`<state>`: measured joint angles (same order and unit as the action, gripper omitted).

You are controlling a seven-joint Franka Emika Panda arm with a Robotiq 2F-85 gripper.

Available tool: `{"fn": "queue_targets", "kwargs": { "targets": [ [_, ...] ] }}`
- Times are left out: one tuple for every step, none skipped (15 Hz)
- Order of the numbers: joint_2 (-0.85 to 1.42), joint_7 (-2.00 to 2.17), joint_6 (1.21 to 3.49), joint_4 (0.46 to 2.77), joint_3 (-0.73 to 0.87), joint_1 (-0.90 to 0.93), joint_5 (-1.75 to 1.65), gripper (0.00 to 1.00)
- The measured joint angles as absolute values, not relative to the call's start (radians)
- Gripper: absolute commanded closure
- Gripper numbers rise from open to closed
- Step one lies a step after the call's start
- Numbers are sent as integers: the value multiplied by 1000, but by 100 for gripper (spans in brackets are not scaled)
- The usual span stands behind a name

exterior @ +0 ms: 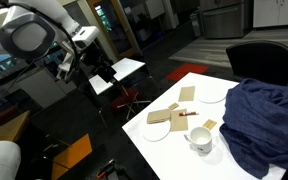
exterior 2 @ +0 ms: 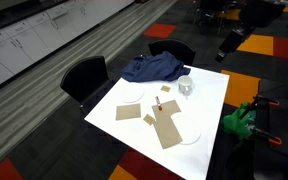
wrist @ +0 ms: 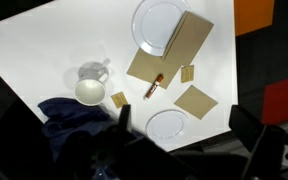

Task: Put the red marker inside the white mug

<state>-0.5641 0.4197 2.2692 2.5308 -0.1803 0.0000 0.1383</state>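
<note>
The red marker (wrist: pixel 155 86) lies on a tan sheet on the white table (wrist: pixel 44 50); it also shows in both exterior views (exterior: pixel 187 114) (exterior 2: pixel 159 107). The white mug (wrist: pixel 90 90) stands upright and empty beside a blue cloth, a short way from the marker, and shows in both exterior views (exterior: pixel 200 140) (exterior 2: pixel 185 86). My gripper (wrist: pixel 184 112) is open and empty. It hangs high above and off the table's edge, far from both things, as an exterior view (exterior: pixel 76 64) shows.
A crumpled blue cloth (exterior: pixel 264 120) covers one table corner next to the mug. Two white plates (wrist: pixel 162 25) (wrist: pixel 170 124) and several tan square pieces (wrist: pixel 196 100) lie around the marker. Black chairs (exterior 2: pixel 84 75) stand at the table.
</note>
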Motion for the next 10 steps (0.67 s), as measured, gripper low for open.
{"fn": "queue_targets", "kwargs": {
  "targets": [
    [-517, 453, 2293, 2498, -190, -15, 118, 0],
    [-471, 485, 2310, 2464, -198, -30, 93, 0],
    [-423, 518, 2319, 2428, -203, -43, 69, 0],
    [-375, 550, 2322, 2390, -204, -53, 46, 0],
    [-327, 578, 2323, 2353, -204, -60, 30, 0],
    [-279, 602, 2323, 2316, -202, -64, 18, 0],
    [-231, 625, 2323, 2280, -200, -65, 10, 0],
    [-184, 643, 2323, 2244, -198, -64, 8, 0],
    [-138, 658, 2324, 2212, -196, -63, 8, 0],
    [-93, 673, 2324, 2181, -192, -58, 7, 0]
  ]
}}
